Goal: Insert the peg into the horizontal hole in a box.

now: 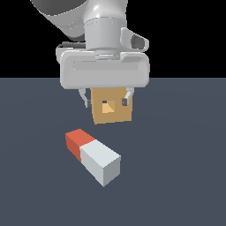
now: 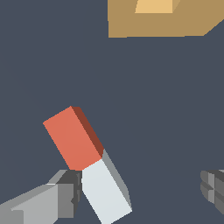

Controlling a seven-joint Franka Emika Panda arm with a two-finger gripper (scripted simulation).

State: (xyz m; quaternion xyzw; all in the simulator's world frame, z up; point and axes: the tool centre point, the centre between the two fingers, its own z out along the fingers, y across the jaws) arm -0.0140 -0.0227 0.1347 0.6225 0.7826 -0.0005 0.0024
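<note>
Overhead, the hand [image 1: 106,99] hangs wide open and empty above the bench [image 1: 176,176], the peg [image 1: 93,156] lying flat below between its spread fingers [image 2: 52,201], close to one, and the box [image 1: 112,106] standing beyond, its hole [image 1: 107,106] visible.

A flat, matte slate-blue bench [image 1: 176,185] fills the lower part of the exterior view, evenly lit, with no texture. Behind its straight far edge lies plain black backdrop [image 1: 185,35].
</note>
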